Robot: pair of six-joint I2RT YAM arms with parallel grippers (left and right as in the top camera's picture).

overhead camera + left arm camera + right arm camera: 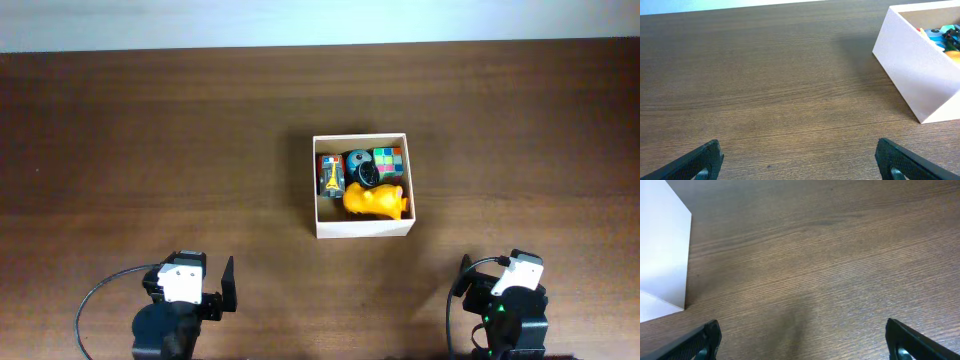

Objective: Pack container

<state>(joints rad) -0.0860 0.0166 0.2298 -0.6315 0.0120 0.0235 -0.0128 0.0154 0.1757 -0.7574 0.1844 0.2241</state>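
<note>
My left jaws and right jaws both stand spread and empty, low at the near edge of the dark wooden worktop (150,130), well apart from the square white-walled cardboard box (362,229) mid-worktop holding small bright toys (375,201), so the packing is likely done.

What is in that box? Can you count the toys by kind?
Yellow toy animal: 1
Colourful puzzle cube: 1
Teal round toy: 1
Small multicoloured block: 1
Total: 4, all inside the cardboard box.
</note>
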